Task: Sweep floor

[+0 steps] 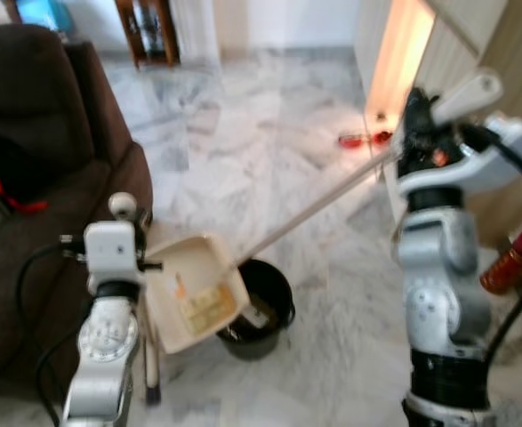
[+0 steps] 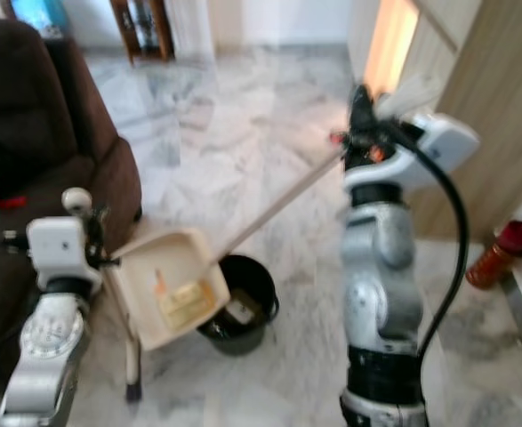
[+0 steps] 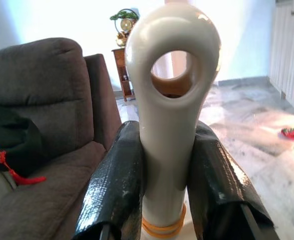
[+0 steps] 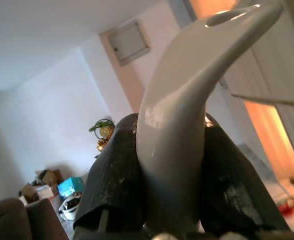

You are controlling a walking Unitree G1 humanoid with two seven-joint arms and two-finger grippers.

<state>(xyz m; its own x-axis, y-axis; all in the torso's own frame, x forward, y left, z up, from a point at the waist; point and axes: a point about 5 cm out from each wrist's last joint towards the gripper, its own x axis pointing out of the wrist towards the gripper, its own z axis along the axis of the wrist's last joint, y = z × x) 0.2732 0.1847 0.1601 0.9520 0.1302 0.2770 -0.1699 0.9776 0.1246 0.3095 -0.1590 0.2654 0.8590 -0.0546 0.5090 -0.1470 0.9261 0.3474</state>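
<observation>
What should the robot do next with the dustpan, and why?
Probably tip the dustpan a bit further over the black bin. The right gripper clamps its handle, the pan hangs tilted at the bin's rim, and yellowish scraps lie inside it. The left gripper holds the broom handle.

Bright daylight, soft blur, blown-out doorway glow

my left tool (image 3: 167, 200) grips the broom handle; the dustpan (image 1: 194, 294) hangs tilted at the bin's rim. my right tool (image 4: 172, 200) grips the dustpan handle, which slants down to the bin. the sofa (image 1: 38, 178) lies left, a bottle (image 1: 509, 258) far right.
</observation>
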